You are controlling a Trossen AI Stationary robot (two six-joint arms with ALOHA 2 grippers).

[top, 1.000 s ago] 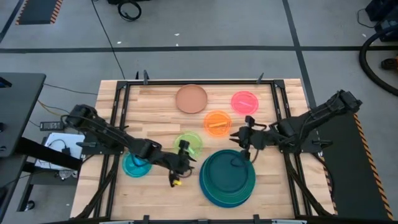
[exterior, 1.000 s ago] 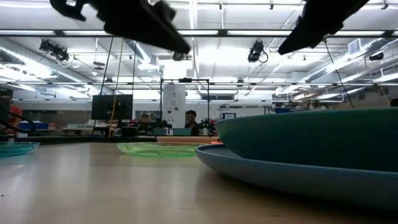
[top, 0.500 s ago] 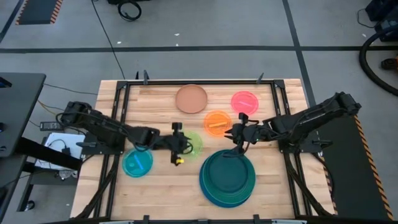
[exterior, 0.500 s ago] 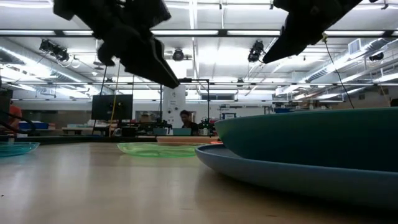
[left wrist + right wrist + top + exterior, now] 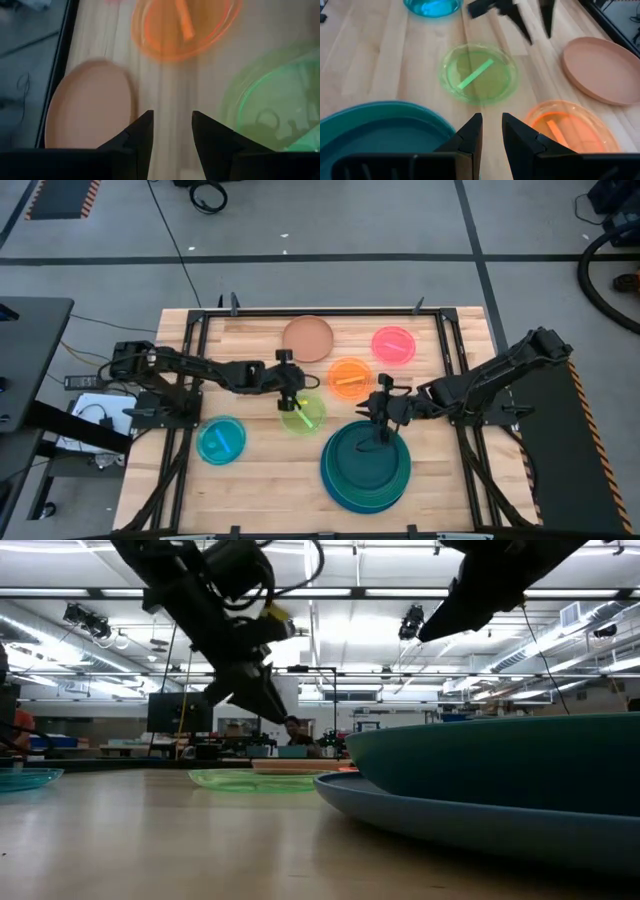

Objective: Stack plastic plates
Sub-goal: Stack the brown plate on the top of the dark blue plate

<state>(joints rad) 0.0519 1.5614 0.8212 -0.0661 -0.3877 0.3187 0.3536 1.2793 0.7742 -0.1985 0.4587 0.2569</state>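
Observation:
A stack of a large blue, a teal and a dark teal plate (image 5: 366, 465) lies at the table's near right. The lime-green plate (image 5: 303, 414), orange plate (image 5: 350, 376), pink plate (image 5: 393, 343), tan plate (image 5: 307, 339) and cyan plate (image 5: 221, 440) each lie flat and apart on the wood. My left gripper (image 5: 288, 388) hangs open over the lime-green plate's far-left rim, between the tan plate (image 5: 90, 107) and the lime-green plate (image 5: 280, 100). My right gripper (image 5: 384, 410) hovers open above the stack's far edge (image 5: 380, 125), empty.
A black metal frame (image 5: 190, 340) runs round the wooden table top. Bare wood lies between the cyan plate and the stack. In the low view the stack (image 5: 500, 780) fills the near right and both arms hang above the table.
My left gripper has swung from the table's near side, beside the cyan plate, toward the far edge. It now hangs by the lime-green plate's far rim, having turned about. My right gripper has drifted a little toward the table's left and near edge. No plate has moved.

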